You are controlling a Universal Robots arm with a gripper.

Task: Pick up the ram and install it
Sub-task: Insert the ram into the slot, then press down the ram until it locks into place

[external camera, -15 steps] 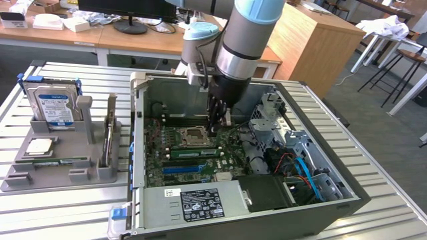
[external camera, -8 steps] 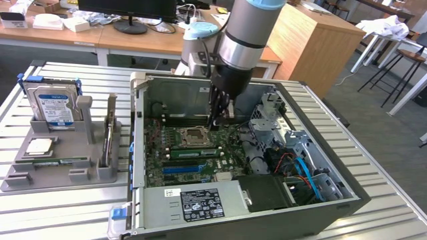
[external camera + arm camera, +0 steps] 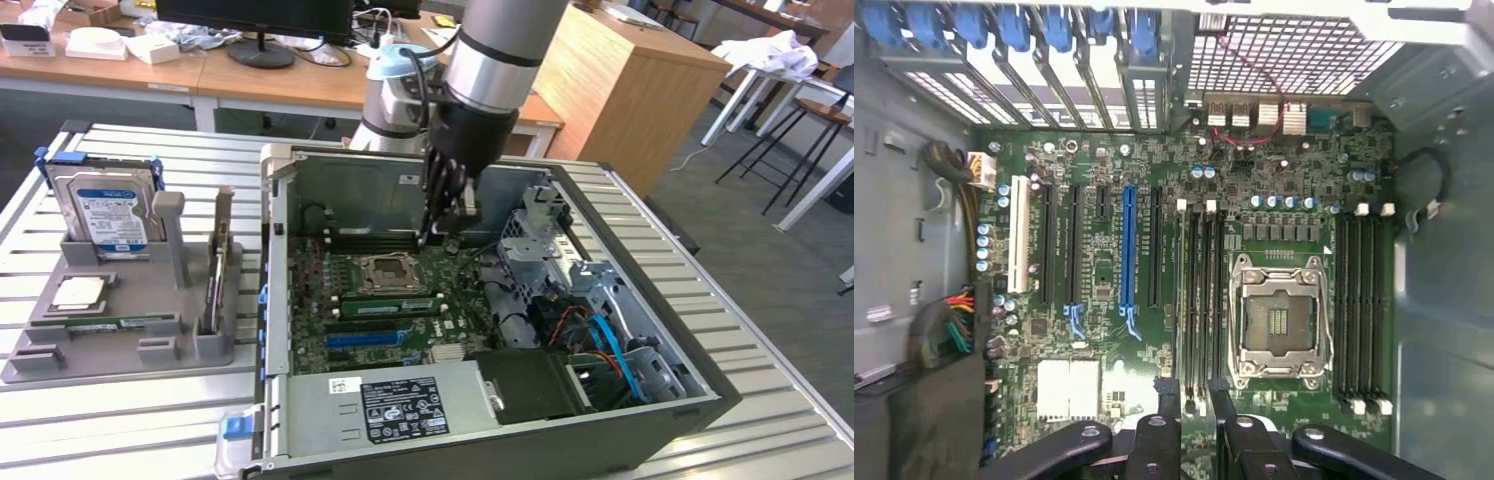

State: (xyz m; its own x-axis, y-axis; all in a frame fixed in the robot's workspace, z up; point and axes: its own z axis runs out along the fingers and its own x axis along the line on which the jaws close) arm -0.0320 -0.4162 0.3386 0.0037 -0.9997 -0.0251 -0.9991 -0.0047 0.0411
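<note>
The ram [image 3: 387,305], a long green stick, stands seated in a slot beside the empty CPU socket [image 3: 387,270] on the motherboard of the open computer case [image 3: 694,395]. My gripper [image 3: 447,232] hangs over the board, a little above and apart from the ram, touching nothing. In the wrist view the gripper [image 3: 1194,412] is open, its dark fingertips [image 3: 1167,405] on either side of the line of the memory slots [image 3: 1199,300] next to the socket [image 3: 1276,320]. Bare board shows through the gap between the fingers.
A grey fixture [image 3: 120,358] at the exterior view's left holds a hard drive [image 3: 107,210], a chip and another green stick [image 3: 104,323] lying flat. Inside the case are a power supply [image 3: 400,400], drive cages [image 3: 587,290], cables and tall metal walls.
</note>
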